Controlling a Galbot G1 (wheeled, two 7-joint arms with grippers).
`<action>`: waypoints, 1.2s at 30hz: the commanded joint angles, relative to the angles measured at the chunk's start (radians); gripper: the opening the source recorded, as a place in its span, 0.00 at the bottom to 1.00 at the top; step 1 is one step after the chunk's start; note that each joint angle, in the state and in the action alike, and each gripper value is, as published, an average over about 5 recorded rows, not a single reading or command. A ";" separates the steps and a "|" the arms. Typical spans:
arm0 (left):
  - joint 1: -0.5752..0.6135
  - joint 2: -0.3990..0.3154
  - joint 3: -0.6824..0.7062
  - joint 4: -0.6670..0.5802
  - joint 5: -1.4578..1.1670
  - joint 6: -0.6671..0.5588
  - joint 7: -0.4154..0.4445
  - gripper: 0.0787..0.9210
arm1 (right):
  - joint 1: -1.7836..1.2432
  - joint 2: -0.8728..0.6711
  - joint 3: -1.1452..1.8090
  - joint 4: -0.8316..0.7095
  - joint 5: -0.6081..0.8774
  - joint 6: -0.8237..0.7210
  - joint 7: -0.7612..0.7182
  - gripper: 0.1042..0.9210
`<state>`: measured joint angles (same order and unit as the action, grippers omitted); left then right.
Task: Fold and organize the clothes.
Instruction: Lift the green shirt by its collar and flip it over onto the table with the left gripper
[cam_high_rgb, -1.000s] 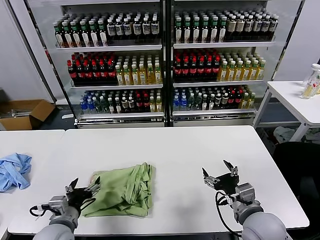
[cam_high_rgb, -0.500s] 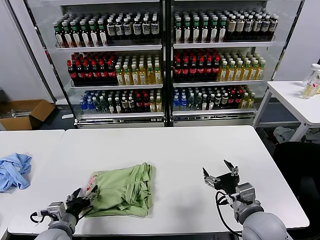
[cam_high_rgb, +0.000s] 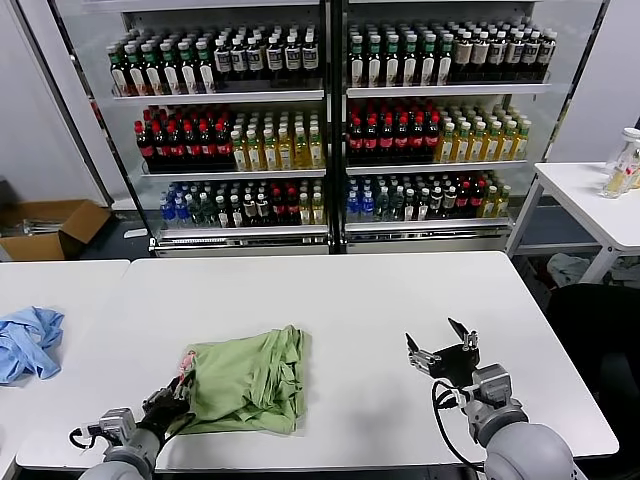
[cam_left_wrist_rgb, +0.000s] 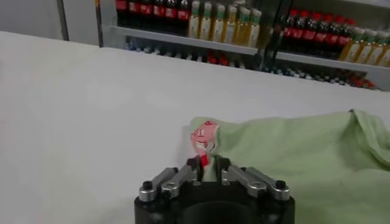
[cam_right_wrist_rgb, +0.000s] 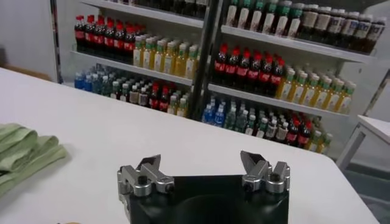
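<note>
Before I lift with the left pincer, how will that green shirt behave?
Likely floppy: the green shirt lies in soft folds, so the rest should sag and drag. Probably light, being thin fabric. The left pincer pinches only a corner by the red-and-white print, so the layers may unfold as it rises.

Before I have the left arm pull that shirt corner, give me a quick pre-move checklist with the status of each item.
1. Left gripper shut on the polo shirt corner: ok, jaws pinch the fabric at the red-and-white print.
2. Grip depth: cannot tell, only a small edge shows between the jaws.
3. Right gripper off the shirt: ok, open, hovering over bare table to the shirt's right.
4. Shirt fully on the table: ok, bunched near the front edge.
5. Blue cloth apart from the shirt: ok, on the neighbouring table at far left.
</note>
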<state>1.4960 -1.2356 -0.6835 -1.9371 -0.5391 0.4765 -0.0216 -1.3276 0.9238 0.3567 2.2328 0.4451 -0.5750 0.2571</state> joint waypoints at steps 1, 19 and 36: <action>0.045 0.102 -0.353 -0.177 -0.291 0.080 0.033 0.10 | 0.000 -0.002 0.006 0.012 0.004 0.000 0.000 0.88; -0.012 0.025 0.115 -0.355 -0.207 0.102 -0.071 0.03 | -0.001 0.007 -0.003 0.009 -0.008 -0.002 0.000 0.88; -0.238 -0.359 0.551 -0.069 0.121 0.040 -0.158 0.03 | 0.010 -0.009 -0.010 0.010 -0.008 -0.003 0.003 0.88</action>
<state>1.3764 -1.4136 -0.4550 -2.1066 -0.5764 0.5507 -0.0967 -1.3232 0.9177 0.3490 2.2436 0.4369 -0.5772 0.2601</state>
